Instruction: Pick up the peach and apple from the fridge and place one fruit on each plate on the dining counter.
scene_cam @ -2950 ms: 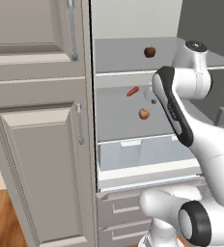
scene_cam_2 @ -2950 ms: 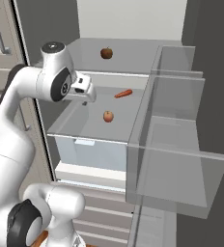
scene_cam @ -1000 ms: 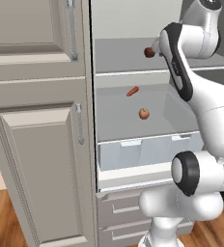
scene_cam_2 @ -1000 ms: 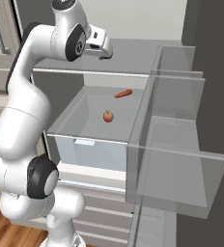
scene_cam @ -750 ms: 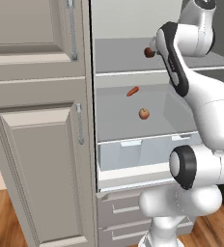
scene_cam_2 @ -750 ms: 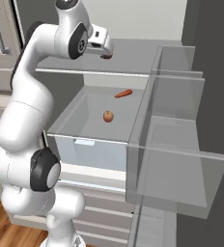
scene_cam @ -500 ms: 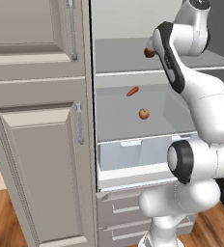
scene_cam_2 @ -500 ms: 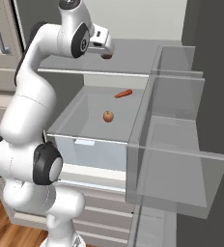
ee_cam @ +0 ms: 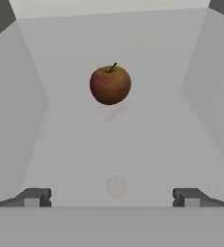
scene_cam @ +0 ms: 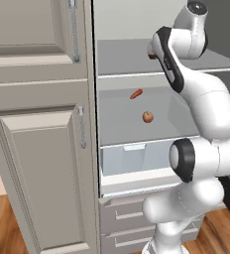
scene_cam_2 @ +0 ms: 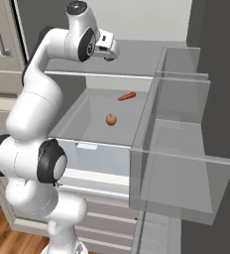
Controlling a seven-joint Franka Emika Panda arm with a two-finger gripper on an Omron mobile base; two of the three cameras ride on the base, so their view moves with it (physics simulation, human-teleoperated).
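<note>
The dark red apple (ee_cam: 110, 85) with a short stem rests on the fridge's upper shelf (scene_cam_2: 142, 57), straight ahead of my gripper (ee_cam: 111, 198) in the hand view. The gripper is open, its fingertips (ee_cam: 34, 197) wide apart and short of the fruit. From the right base view the gripper (scene_cam_2: 109, 53) hovers over the upper shelf with the apple (scene_cam_2: 108, 60) just under its tip. In the left base view my forearm hides most of the apple (scene_cam: 150, 56). The orange-pink peach (scene_cam: 147, 116) (scene_cam_2: 111, 119) lies on the shelf below.
A carrot-like item (scene_cam: 136, 94) (scene_cam_2: 126, 96) lies behind the peach. A translucent bluish drawer (scene_cam: 132, 158) sits under that shelf. Clear door bins (scene_cam_2: 186, 149) jut out on the right. Beige panelled cabinets (scene_cam: 37, 149) stand to the left of the fridge.
The arm has risen from the middle shelf's level to the upper shelf, and the gripper has moved in toward the apple. The fruits have not moved.
</note>
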